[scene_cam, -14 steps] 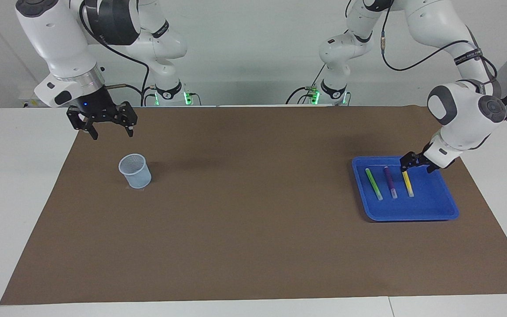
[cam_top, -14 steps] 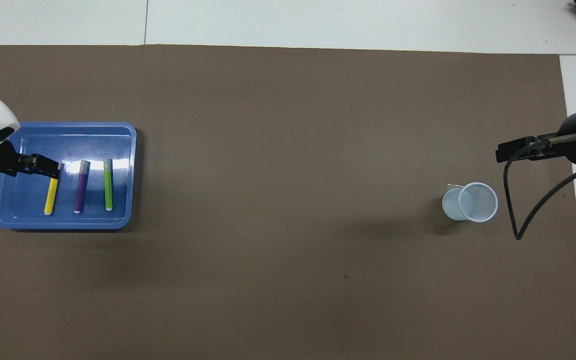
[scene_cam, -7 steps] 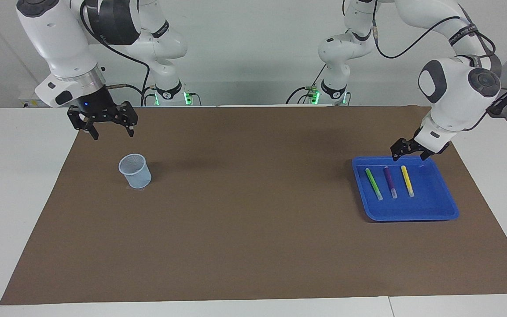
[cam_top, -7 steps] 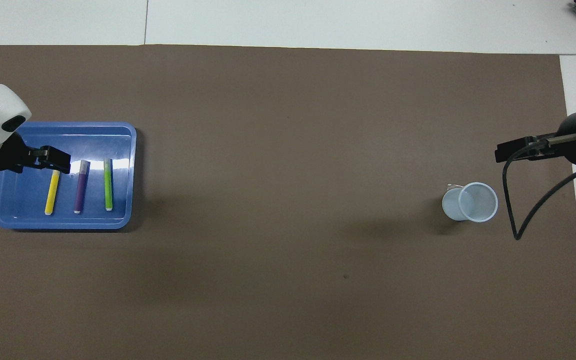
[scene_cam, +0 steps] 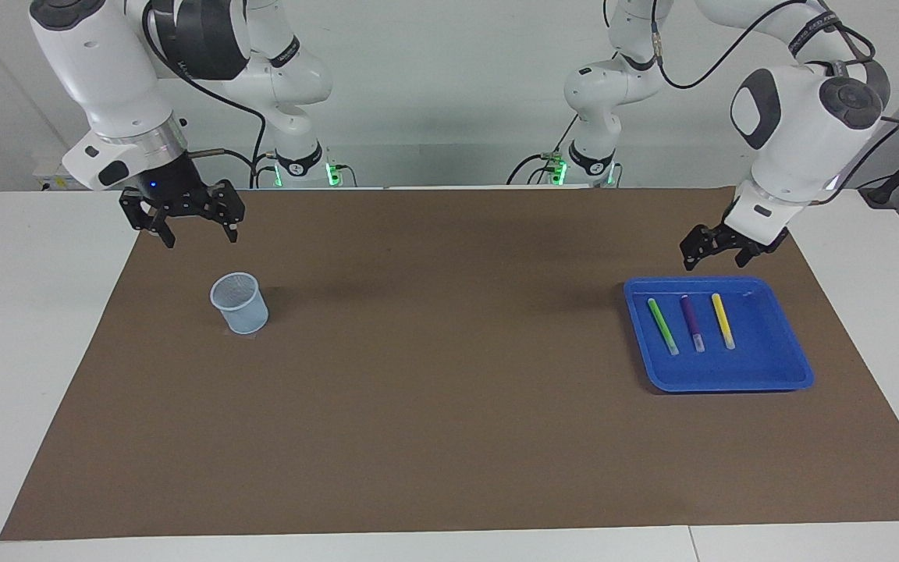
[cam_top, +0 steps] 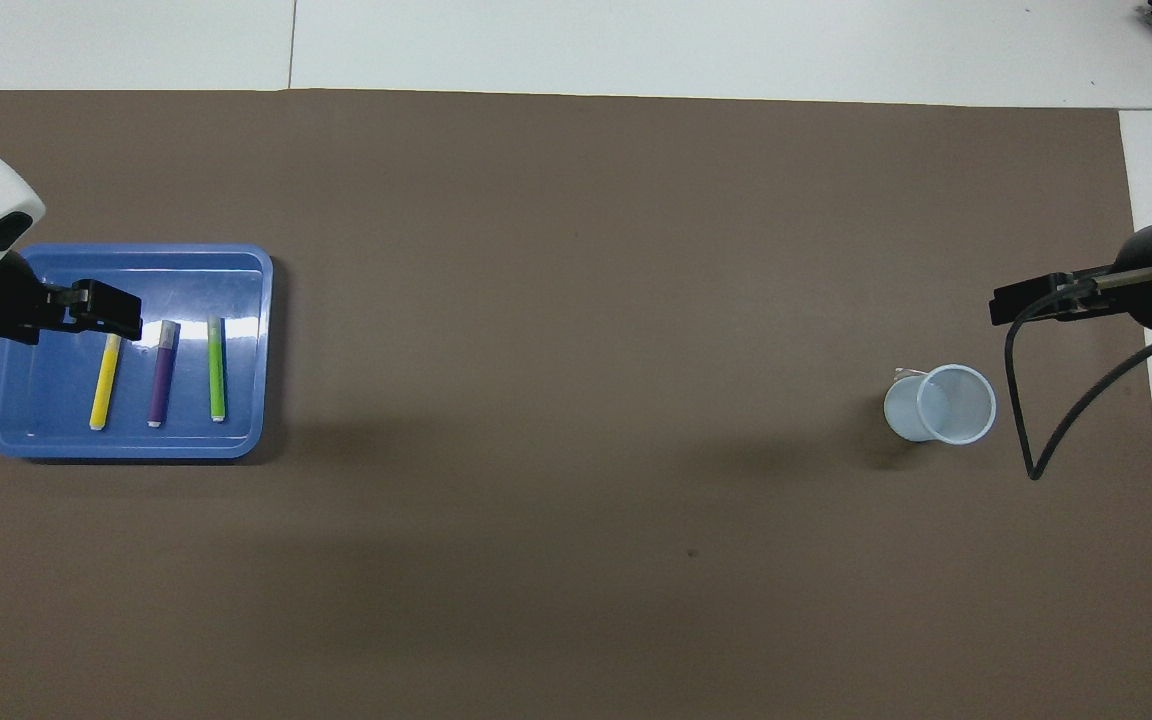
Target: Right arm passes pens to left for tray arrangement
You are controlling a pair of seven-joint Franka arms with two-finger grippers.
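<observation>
At left arm's end of the mat [scene_cam: 449, 406]: tray [scene_cam: 769, 373] with three pens side by side, apart — green [scene_cam: 662, 326], purple [scene_cam: 692, 322], yellow [scene_cam: 723, 320], pale tips pointing away from the robots. Left gripper [scene_cam: 719, 251] raised over the tray's middle, jaws apart, empty, clear of the pens. Right gripper [scene_cam: 193, 231] up over the mat at the right arm's end, fingers spread wide, holding nothing — arm waiting. Mesh cup [scene_cam: 239, 303] upright on the mat, near that gripper, nearer the robots.
</observation>
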